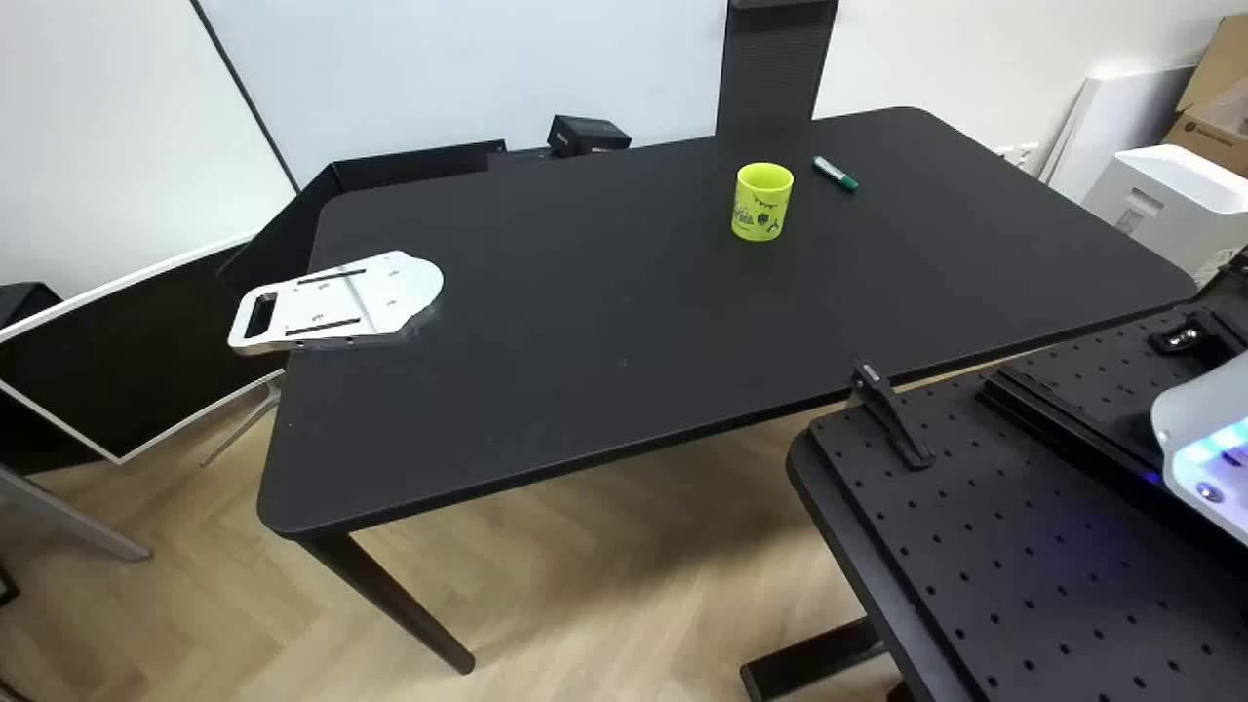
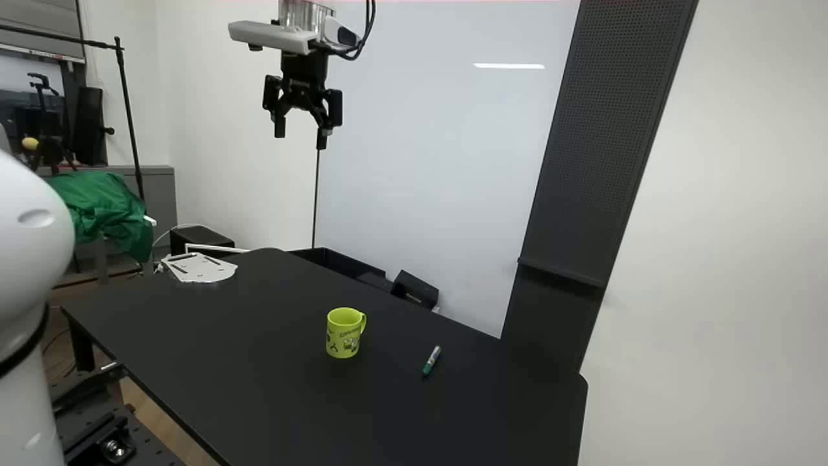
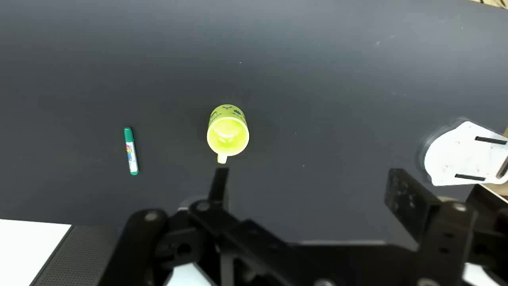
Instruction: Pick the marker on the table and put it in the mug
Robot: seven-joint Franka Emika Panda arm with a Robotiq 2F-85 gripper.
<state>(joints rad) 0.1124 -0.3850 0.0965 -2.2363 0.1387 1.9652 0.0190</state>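
Note:
The marker [image 1: 835, 174] is a short white pen with green ends, lying flat on the black table [image 1: 585, 322]. It also shows in an exterior view [image 2: 431, 360] and at the left of the wrist view [image 3: 131, 151]. The yellow-green mug [image 1: 762, 202] stands upright beside it, apart from it; it shows in an exterior view [image 2: 343, 333] and the wrist view [image 3: 228, 137], where its inside looks empty. My gripper [image 2: 301, 133] hangs high above the table, fingers down, touching nothing. In the wrist view its fingers [image 3: 310, 174] are wide apart with nothing between them.
A white metal plate [image 1: 336, 297] lies at the table's end, partly over the edge. A black perforated board [image 1: 1024, 526] adjoins the table on the robot's side. A whiteboard [image 2: 440, 162], a dark upright panel [image 2: 621, 116] and a black box [image 2: 414, 289] stand along the wall side.

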